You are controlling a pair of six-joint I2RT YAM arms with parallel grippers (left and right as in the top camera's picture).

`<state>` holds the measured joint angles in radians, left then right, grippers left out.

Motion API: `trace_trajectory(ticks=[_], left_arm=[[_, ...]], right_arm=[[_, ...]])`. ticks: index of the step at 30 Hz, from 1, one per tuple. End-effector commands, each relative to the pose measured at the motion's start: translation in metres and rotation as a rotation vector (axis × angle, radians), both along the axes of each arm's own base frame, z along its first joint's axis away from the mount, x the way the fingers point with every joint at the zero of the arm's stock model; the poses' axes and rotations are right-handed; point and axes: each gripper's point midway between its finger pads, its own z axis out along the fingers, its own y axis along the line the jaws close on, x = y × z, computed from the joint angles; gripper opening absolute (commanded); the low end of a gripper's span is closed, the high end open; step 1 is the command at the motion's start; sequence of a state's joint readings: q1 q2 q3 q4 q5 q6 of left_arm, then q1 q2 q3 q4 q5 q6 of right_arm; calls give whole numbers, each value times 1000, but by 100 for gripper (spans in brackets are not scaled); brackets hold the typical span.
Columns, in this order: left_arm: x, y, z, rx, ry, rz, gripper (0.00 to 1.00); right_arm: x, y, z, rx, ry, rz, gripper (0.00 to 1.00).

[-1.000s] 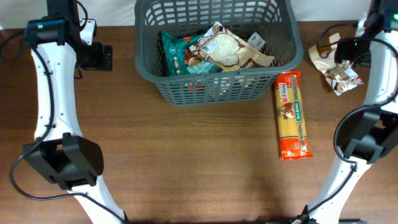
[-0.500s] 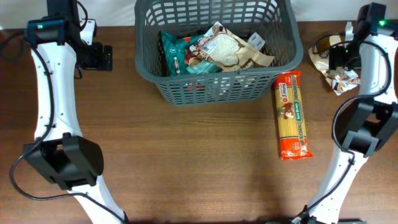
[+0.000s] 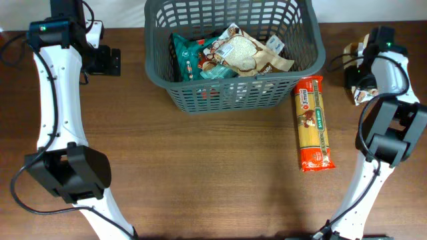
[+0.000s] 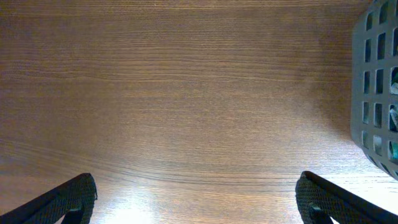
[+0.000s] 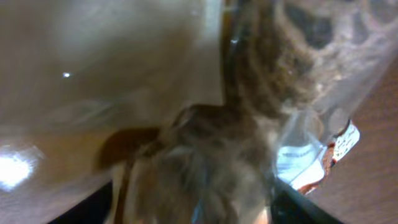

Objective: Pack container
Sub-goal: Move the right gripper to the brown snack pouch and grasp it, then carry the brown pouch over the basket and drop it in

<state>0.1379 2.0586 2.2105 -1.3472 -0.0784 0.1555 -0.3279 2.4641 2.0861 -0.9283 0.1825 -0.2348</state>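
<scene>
The dark grey lattice container [image 3: 235, 93] stands at the back middle and holds several grocery packets, a white and brown one [image 3: 243, 53] on top. A red and yellow spaghetti packet [image 3: 313, 123] lies on the table to its right. My right gripper [image 3: 361, 75] is down on a brown and white crinkled packet [image 3: 350, 52] at the far right. In the right wrist view this packet [image 5: 205, 143] fills the frame between the spread fingers [image 5: 193, 211]. My left gripper [image 3: 107, 61] is open and empty over bare wood left of the container [image 4: 376, 81].
The brown wooden table [image 3: 200, 173] runs across the front. A white wall edge borders the back. The left wrist view shows only wood grain [image 4: 186, 93] between the fingers [image 4: 196, 190].
My right arm has swung left and down onto the brown and white packet, now covering most of it. The left arm, container and spaghetti have not moved.
</scene>
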Motion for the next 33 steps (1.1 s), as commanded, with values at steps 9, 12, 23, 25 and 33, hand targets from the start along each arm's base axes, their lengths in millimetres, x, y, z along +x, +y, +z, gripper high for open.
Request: trace_trajectory(ticks=[9, 12, 23, 25, 33], left_arm=[[1, 0, -3, -10, 3, 8, 99], [1, 0, -3, -10, 3, 8, 99], [1, 0, -3, -11, 3, 8, 99], [1, 0, -3, -11, 3, 8, 99], [1, 0, -3, -11, 3, 8, 99]], right_arm=[[-23, 13, -27, 92, 60, -87, 31], [-19, 23, -15, 149, 34, -75, 31], [22, 44, 166, 334, -324, -101, 23], [23, 48, 213, 325, -412, -73, 22], [-9, 115, 400, 386, -804, 119, 22]])
